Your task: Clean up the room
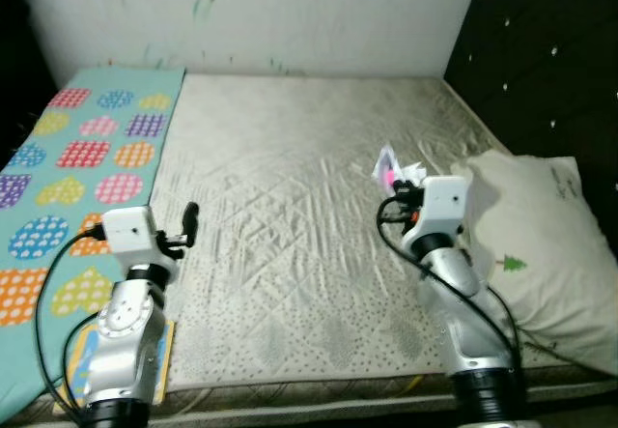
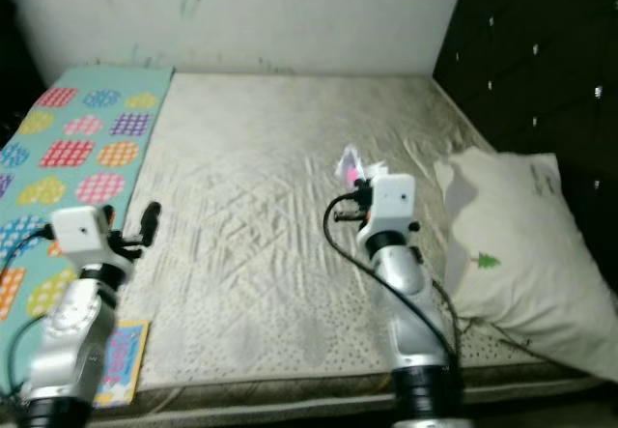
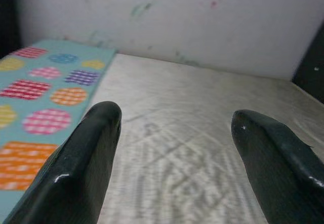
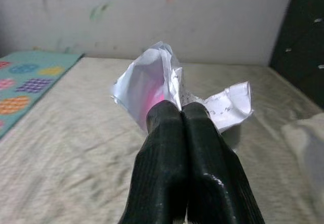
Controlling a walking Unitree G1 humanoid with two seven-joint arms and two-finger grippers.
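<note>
One crumpled paper scrap (image 4: 167, 85), print too tiny to read, is pinched tight in the right gripper (image 4: 182, 114) above the bare mattress (image 1: 290, 196). Pillow (image 1: 541, 244) with a green tree print sits right; left gripper (image 3: 174, 128) hangs open near the polka-dot mat (image 1: 87, 157).
</note>
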